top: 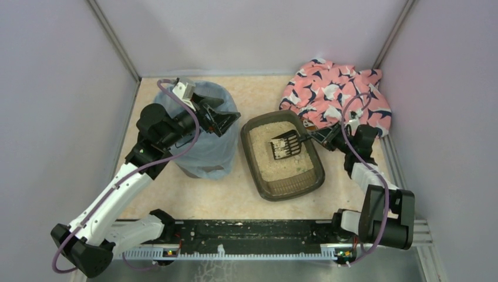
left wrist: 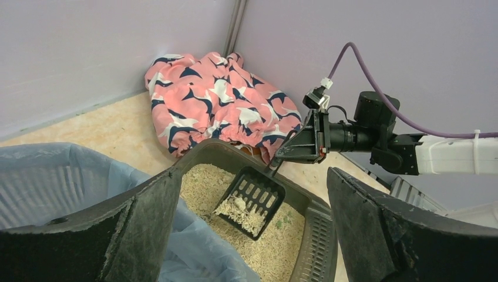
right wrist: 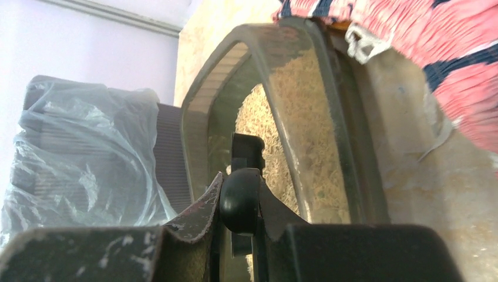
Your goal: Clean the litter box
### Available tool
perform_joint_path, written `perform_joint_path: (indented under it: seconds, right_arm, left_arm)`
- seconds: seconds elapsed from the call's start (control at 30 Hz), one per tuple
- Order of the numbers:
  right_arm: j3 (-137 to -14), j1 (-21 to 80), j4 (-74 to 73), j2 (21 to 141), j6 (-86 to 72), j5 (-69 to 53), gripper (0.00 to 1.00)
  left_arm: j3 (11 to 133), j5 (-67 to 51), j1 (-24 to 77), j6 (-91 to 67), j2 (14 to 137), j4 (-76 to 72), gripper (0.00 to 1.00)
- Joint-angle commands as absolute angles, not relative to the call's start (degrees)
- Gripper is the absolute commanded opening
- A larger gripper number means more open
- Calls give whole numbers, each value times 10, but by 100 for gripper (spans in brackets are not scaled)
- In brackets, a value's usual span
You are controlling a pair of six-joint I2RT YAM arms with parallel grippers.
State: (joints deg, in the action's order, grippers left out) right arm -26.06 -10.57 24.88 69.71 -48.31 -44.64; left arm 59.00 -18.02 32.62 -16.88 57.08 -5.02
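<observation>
Top external view: you have the litter box (top: 292, 188) on the table (top: 194, 202), right of centre. It sits just beside the blue-bagged bin (top: 205, 155), and its far right corner is against the pink patterned cloth (top: 335, 97).

Your right gripper (top: 317, 137) is closed down on the handle of the black scoop (top: 285, 146). The scoop's slotted blade lies over the litter in the far half of the box.

Left wrist view adds what the overhead cannot. The blade carries a small heap of litter with a pale lump in it, and it tilts down toward the box floor. Whether its lip touches the litter, you cannot tell.

Right wrist view adds the grip itself: the rounded handle end (right wrist: 239, 200) is pinched between both fingers.

Pose, left arm: it reaches forward from the near-left base with the elbow bent and the wrist turned right. Your left gripper (top: 226, 121) is spread wide and empty, held over the bin's right rim.

Pose, right arm: it is folded upright at the near-right base, the forearm runs toward the cloth, and the wrist is turned left across the box's right wall.
</observation>
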Motion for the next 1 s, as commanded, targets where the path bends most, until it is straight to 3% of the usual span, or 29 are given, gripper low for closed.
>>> perform_joint_path:
  seconds: [0.0,0.17,0.27,0.37,0.47,0.57,0.97]
  right_arm:
    - [-286,-97,279,697,-493,-435,0]
    - [-305,-86,221,709,-453,-432,0]
    - [-269,-120,251,685,-476,-388,0]
    - [-285,-95,269,714,-485,-436,0]
    - [-276,-105,251,693,-469,-388,0]
    - [-284,-90,274,711,-485,-435,0]
    - [-273,-106,274,678,-515,-420,0]
  left_arm:
    - [601,-170,327,-163,557,-56,99]
    - [592,-169,327,-155,546,-50,99]
    - [596,-160,326,-149,550,-38,99]
    - [588,-163,326,-153,546,-47,99]
    - [591,-161,326,-152,552,-45,99]
    - [585,-166,327,-156,551,-52,99]
    - [590,-152,326,-150,545,-42,99]
